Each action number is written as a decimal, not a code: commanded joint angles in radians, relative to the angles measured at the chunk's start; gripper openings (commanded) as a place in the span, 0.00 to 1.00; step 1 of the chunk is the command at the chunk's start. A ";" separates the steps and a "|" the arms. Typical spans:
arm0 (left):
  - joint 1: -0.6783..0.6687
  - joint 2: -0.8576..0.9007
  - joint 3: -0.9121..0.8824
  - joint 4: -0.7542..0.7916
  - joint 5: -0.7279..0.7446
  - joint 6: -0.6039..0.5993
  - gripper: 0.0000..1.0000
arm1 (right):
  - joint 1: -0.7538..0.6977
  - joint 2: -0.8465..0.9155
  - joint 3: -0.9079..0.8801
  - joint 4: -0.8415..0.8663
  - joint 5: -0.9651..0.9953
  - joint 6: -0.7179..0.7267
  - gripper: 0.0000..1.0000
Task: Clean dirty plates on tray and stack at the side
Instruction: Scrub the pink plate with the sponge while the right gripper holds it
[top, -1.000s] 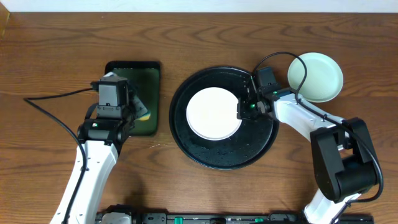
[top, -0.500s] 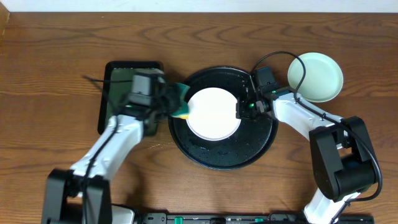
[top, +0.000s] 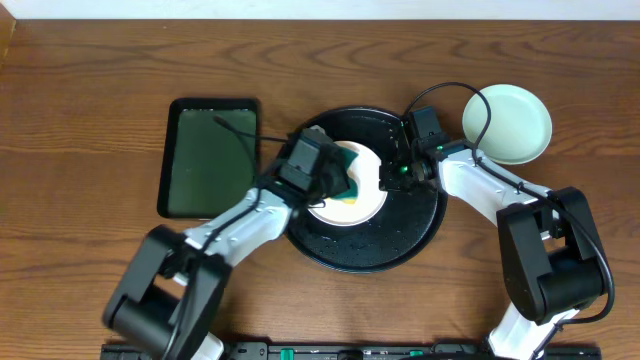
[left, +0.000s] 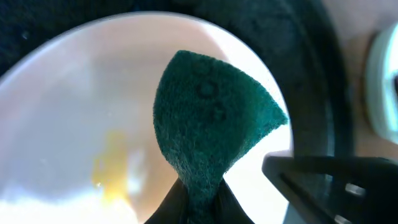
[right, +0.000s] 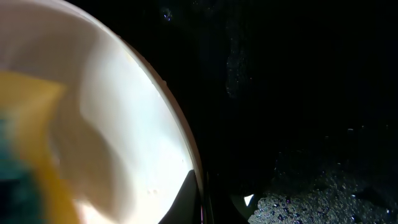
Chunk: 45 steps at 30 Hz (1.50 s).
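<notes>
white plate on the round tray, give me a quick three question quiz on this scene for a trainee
1. True or false: the left pincer holds a green sponge over the white plate.
2. Where is the mint plate? A stacked on the white plate; B on the wooden table, to the right of the round black tray; C in the left pincer.
3. Fill in: the right pincer is shut on the white plate's ____.
Key: 1 true; 2 B; 3 rim.
</notes>
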 joint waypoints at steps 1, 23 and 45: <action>-0.045 0.051 -0.002 0.026 -0.147 -0.027 0.08 | 0.003 0.042 -0.008 -0.008 0.071 0.005 0.01; -0.016 0.079 -0.002 -0.176 -0.781 0.097 0.08 | 0.003 0.042 -0.009 -0.027 0.072 0.004 0.01; -0.071 0.057 -0.002 0.055 -0.024 0.006 0.08 | 0.003 0.042 -0.009 -0.025 0.072 0.005 0.01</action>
